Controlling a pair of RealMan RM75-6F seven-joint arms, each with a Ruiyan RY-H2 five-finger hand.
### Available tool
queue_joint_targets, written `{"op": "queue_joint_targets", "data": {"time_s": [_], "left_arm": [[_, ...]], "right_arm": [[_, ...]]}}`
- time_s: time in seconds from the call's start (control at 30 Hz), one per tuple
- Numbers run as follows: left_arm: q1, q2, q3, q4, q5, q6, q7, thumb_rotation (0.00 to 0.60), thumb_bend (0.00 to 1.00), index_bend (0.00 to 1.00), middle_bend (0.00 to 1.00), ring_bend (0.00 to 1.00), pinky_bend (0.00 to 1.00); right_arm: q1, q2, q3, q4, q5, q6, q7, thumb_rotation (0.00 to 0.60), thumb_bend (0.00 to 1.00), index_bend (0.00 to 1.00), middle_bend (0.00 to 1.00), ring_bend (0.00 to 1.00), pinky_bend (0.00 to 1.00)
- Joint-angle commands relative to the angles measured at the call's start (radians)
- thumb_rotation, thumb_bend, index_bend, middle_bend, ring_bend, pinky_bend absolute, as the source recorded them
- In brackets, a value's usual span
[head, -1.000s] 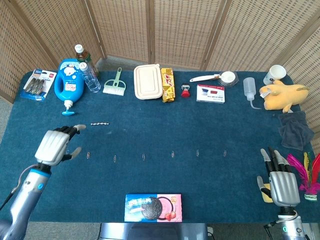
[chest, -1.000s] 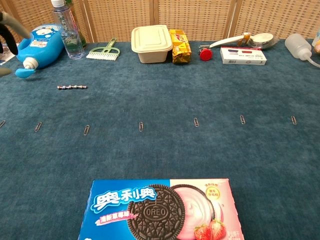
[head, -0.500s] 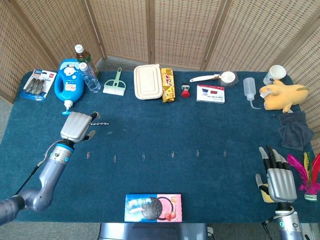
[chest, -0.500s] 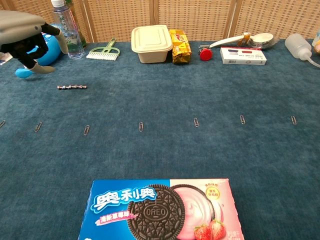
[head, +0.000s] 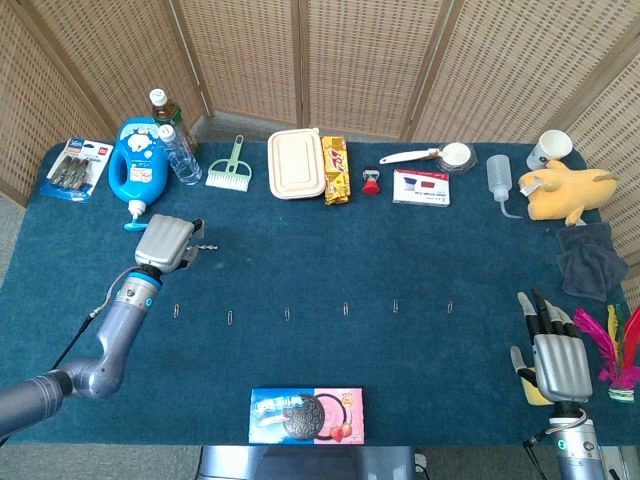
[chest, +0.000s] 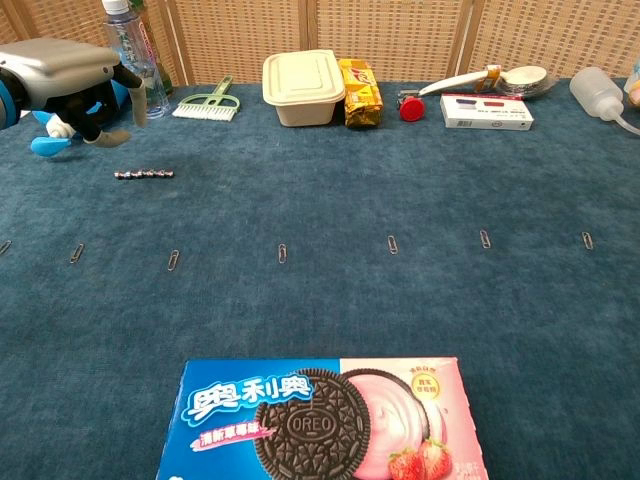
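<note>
Just left hand (head: 166, 240) above drill bit (chest: 144, 174)

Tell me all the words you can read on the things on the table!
"OREO": on the biscuit pictured on the blue and pink cardboard cookie box.
"奥利奥": white letters on the same box's blue half.
Too small or blurred to read: the blue plastic detergent bottle, the red and white flat box, the yellow snack packet.
</note>
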Motion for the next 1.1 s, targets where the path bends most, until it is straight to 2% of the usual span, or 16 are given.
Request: {"op": "queue_joint_targets", "data": {"time_s": [0.03,0.43,0.8,1.1], "left_arm": [[-0.016,-0.023,0.011,0.041,-0.009,-0.013,-0.018,0.6,0.71,0.44,0.83,0.85,0.86],[-0.059,-0.12,0.038,0.248,-0.011,-0.066,-0.101,0.6,0.69,0.46,0.84,0.84,0.86],[-0.094,-0.18,0.046,0.34,-0.007,-0.099,-0.133,0.6,0.69,0.46,0.84,0.84,0.86],[-0.104,-0.208,0.062,0.371,0.003,-0.104,-0.143,0.6,0.69,0.47,0.84,0.84,0.86]], "right_arm": [[-0.001,-0.001,-0.001,-0.001,0.001,0.001,-0.003,0.6,0.43,0.0,0.06,0.13,0.16],[-0.013,-0.005,-0.002,-0.008,0.001,0.029,-0.016,0.6,0.43,0.0,0.06,0.13,0.17],[-0.009,-0.014,0.005,-0.005,0.014,0.026,-0.032,0.6,0.43,0.0,0.07,0.13,0.17],[-0.019,-0.014,0.004,-0.004,0.024,0.034,-0.029,0.6,0.43,0.0,0.07,0.13,0.17]]}}
